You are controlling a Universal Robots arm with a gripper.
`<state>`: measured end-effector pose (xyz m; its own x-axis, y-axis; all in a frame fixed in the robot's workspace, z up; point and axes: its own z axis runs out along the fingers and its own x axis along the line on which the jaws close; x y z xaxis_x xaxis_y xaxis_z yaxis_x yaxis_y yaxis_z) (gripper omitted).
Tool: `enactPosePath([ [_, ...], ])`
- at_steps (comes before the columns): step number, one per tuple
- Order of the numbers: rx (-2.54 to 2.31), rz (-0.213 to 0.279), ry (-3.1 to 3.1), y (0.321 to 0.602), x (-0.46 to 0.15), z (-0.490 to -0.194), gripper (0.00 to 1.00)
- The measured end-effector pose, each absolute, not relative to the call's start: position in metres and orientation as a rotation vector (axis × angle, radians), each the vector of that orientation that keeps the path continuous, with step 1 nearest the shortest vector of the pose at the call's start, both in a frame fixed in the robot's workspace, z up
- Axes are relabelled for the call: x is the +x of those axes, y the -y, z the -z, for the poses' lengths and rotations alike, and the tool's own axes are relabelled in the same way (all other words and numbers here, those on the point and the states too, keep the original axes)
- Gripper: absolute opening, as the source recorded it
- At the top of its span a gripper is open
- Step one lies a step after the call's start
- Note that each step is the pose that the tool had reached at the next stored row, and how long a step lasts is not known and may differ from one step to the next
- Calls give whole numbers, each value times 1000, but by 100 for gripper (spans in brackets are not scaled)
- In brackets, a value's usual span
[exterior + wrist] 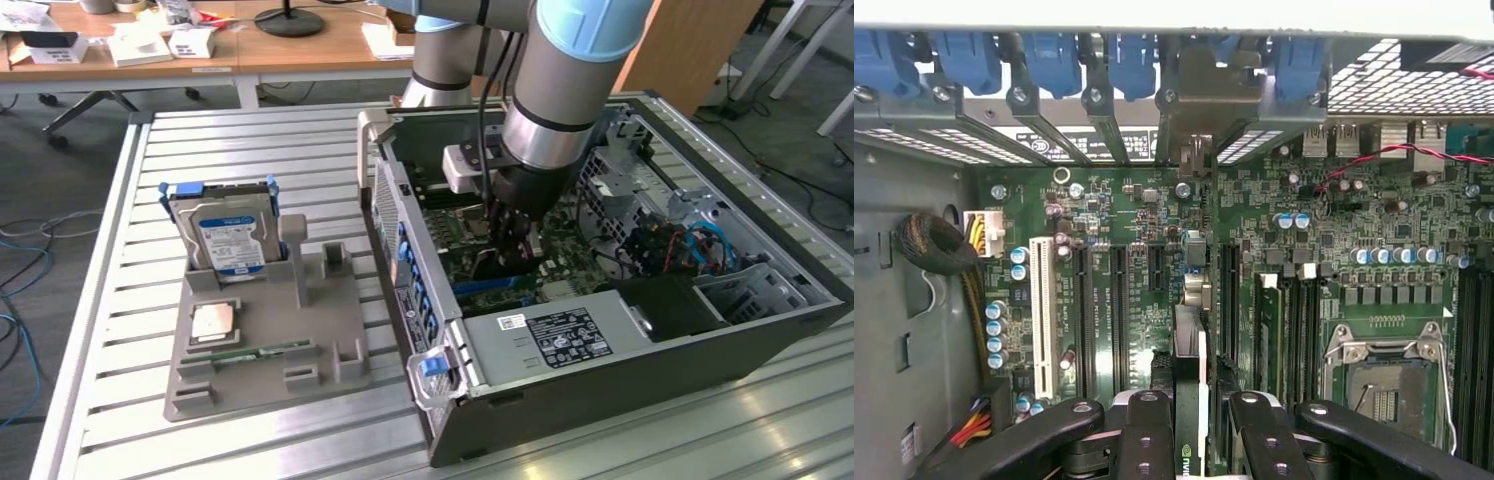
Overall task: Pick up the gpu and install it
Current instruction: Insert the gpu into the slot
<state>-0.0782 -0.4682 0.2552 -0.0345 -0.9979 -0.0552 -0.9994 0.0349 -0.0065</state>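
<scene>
Reaching down into the open dark metal tower case (641, 392), the gripper (514, 235) is pinching the gpu (1189, 365) between its black, jointed fingers (1149, 440), which are drawn in close on either flat face of the card. In the wrist view the thin board is showing edge-on, a narrow dark strip running over the green motherboard (1124, 210) toward the row of perforated metal slot covers and glossy blue plastic latches (1129, 60) at the case's rear wall. It is hanging in line with the long black expansion slots beside the white slot (1040, 310); whether its edge is seated is not clear. A square steel-framed processor socket (1379, 372) is lying off to one side of it. Toward the exterior view's left, a grey moulded fixture (327, 325) is resting on the ribbed aluminium table (240, 140), propping a boxy silver hard drive (227, 238) upright.
</scene>
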Motion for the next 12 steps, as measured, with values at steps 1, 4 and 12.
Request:
enactPosePath([
  [1,-2152,-52,-2227,468,-78,-255,26],
  [4,-2153,-52,-2226,468,-78,-255,26],
  [12,-2153,-52,-2226,468,-78,-253,26],
])
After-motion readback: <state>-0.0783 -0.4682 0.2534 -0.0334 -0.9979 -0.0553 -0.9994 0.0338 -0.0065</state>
